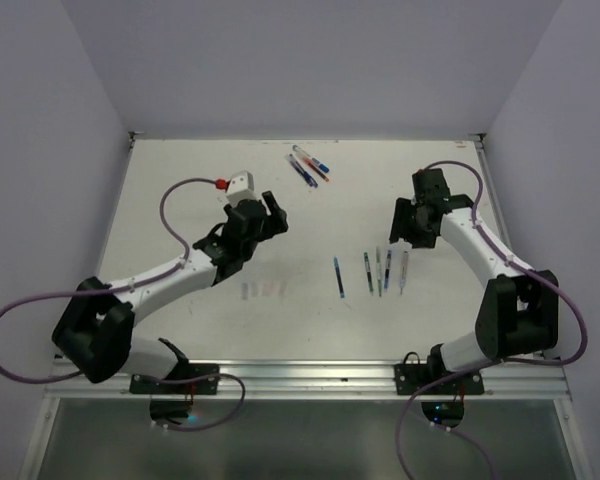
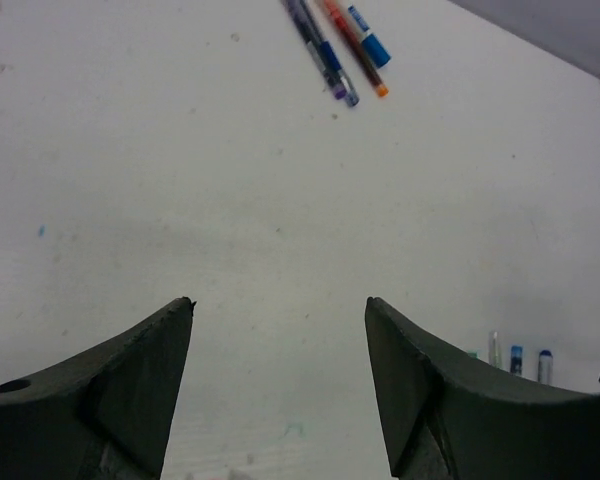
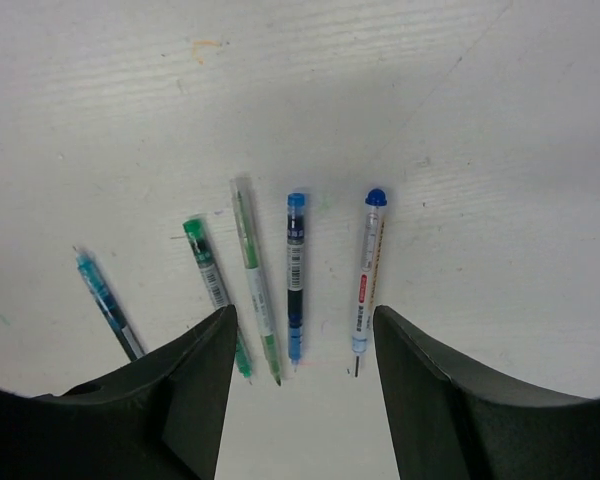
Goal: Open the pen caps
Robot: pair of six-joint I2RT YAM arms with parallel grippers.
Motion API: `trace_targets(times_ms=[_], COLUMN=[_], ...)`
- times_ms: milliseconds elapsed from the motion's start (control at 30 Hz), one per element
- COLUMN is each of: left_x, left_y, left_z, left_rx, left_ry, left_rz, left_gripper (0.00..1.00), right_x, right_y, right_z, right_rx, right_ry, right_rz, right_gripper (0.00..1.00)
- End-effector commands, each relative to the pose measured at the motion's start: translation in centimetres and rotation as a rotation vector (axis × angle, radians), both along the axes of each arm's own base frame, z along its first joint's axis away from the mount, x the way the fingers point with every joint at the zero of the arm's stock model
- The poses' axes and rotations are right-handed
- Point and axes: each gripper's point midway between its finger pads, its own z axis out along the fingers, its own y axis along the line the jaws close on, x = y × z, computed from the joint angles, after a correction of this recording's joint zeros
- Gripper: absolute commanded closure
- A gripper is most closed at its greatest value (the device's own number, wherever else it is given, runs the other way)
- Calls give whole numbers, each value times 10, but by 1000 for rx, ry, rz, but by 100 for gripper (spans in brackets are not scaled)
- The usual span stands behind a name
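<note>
Four pens [image 1: 309,165] lie together at the far middle of the table; in the left wrist view they are a purple one, a dark blue one [image 2: 321,48], a red-orange one [image 2: 354,44] and one with a blue cap [image 2: 371,47]. A row of several pens [image 1: 378,270] lies before the right arm. In the right wrist view their writing tips are bare: green [image 3: 216,293], blue [image 3: 296,275], clear with a blue end [image 3: 365,280]. My left gripper [image 1: 276,214] is open and empty over bare table [image 2: 280,305]. My right gripper [image 1: 400,238] is open and empty just above the row's tips [image 3: 302,325].
A few small pale short pieces [image 1: 263,289] lie on the table in front of the left arm; I cannot tell whether they are caps. One blue pen [image 1: 338,277] lies a little left of the row. Walls close the table on three sides.
</note>
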Motion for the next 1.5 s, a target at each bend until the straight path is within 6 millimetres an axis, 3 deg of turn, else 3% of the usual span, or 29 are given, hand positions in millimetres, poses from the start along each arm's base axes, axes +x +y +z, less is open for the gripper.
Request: trace_targets(times_ms=[0,133,300,433,667,700,833,967,1033,1100,1133,1167,1200,1233,1267,1300,1333,1367,1467], left_x=[43,101,166,196,226,228,221,208,203,197,195,194,187,183,181,173,169,165,147], left_y=[-27,-57,-75,-81,-89,-90,-84,-61,-50,-34,-28,-19,-12,-8,1,7,10,15,23], left_z=[21,11,-1,-16,-41,-52,-51,-15,-5,-5,-4,-2,1,3,3,5,5,5,0], left_rx=[-8,20,-10,-8,-34,-28,-66,-147,-143,-133,-133,-137,-139,-139,-136,-139,-139,-142,-139], left_ry=[7,111,133,151,178,196,178,33,34,76,81,82,79,77,76,75,77,81,100], left_rz=[14,69,97,112,123,116,126,156,168,180,181,190,195,201,215,219,223,230,231], left_gripper=[28,29,32,32,33,34,36,35,35,34,33,33,33,33,33,33,33,33,32], right_x=[6,5,4,5,5,7,20,49,70,94,101,117,125,131,147,154,161,177,199], right_y=[16,30,41,45,43,43,65,91,104,117,127,137,144,156,167,174,178,187,211], right_z=[34,41,40,35,22,20,16,18,17,30,17,32,32,18,31,28,15,27,26], right_rx=[50,48,59,63,49,49,125,163,166,168,157,151,145,144,149,149,153,175,204], right_ry=[-84,-102,-117,-119,-112,-118,-161,-248,-270,-319,-301,-356,-370,-354,-406,-407,-388,-436,-474], right_rz=[19,59,90,103,110,111,187,252,268,294,320,355,376,409,434,449,454,456,503], right_gripper=[39,39,39,39,39,39,39,39,39,39,39,39,39,40,40,40,41,42,44])
